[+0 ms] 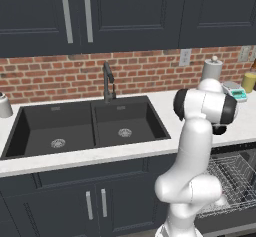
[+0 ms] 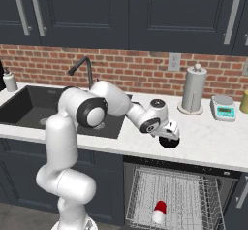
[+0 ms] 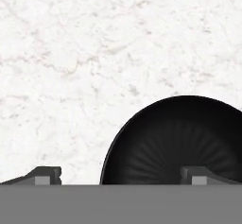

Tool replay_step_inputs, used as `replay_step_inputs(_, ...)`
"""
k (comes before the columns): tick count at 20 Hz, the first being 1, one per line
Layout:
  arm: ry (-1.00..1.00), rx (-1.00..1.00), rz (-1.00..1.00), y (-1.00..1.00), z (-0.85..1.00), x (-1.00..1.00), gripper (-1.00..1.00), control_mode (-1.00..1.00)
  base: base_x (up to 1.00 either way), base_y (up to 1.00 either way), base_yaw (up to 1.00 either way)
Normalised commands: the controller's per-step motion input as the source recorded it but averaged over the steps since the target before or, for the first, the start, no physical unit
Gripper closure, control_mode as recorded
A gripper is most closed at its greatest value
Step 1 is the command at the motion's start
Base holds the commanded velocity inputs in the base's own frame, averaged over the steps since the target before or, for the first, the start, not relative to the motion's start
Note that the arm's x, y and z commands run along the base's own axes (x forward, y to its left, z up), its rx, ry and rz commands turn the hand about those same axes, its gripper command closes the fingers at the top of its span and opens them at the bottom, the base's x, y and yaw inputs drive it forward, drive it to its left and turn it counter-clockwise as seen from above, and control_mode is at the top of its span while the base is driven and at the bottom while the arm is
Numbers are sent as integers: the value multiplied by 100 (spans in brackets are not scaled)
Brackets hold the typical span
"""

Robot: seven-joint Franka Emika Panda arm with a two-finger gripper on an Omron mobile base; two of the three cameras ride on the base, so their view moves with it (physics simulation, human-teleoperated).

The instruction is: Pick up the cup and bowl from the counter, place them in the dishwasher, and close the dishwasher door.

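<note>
Bowl [image 3: 177,142] sits on the white counter [image 3: 71,53] near its front edge, directly under your gripper [image 2: 169,136], whose jaws stand fully open and hold nothing. You should lower so one finger goes inside the rim and one outside, then close. Cup [image 2: 159,211] already lies in the dishwasher [image 2: 174,195] rack below. Paper towel roll [image 2: 193,89] stands well apart by the brick wall.

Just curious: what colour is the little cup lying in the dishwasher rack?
Red with a whitish top; clearest in the right base view.
</note>
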Motion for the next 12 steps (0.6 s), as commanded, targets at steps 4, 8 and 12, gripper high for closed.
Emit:
replay_step_inputs(4, 0, 0, 0, 0, -27, 0, 100, -100, 0, 0, 0)
replay_step_inputs(8, 0, 0, 0, 0, -17, 0, 100, -100, 0, 0, 0)
replay_step_inputs(12, 0, 0, 0, 0, -6, 0, 100, -100, 0, 0, 0)
